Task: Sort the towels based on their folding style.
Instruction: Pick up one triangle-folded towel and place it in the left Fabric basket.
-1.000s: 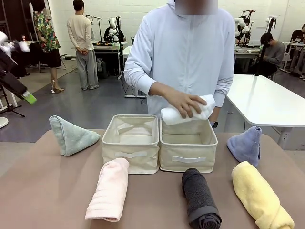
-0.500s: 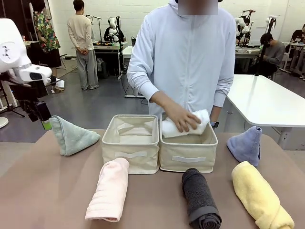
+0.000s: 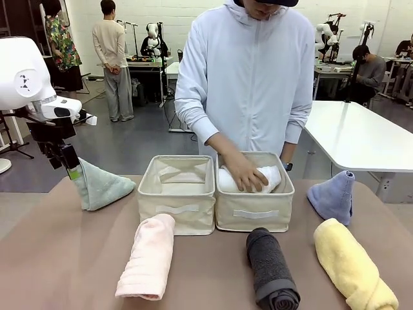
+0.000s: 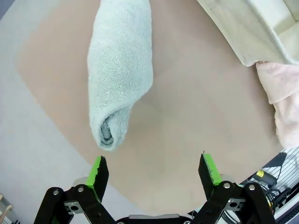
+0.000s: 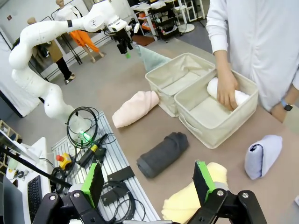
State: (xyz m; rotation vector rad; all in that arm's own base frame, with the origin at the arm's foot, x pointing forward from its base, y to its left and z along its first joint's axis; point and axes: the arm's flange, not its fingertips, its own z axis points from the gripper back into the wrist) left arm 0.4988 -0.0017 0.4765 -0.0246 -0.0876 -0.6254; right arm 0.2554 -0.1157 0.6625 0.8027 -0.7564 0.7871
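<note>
The left gripper point(image 4: 154, 168), fingers spread wide and empty, hangs just above the sage-green cone towel point(image 4: 119, 70), whose rolled end lies just ahead of its fingertips. From the front it seems clear of the cloth, though that is hard to judge. The right gripper point(image 5: 147, 179), also spread and empty, is held high off to the side, tilted toward the table. The person's hand point(image 3: 244, 173) presses the white roll point(image 3: 270, 175) into the right bin point(image 3: 255, 216).
</note>
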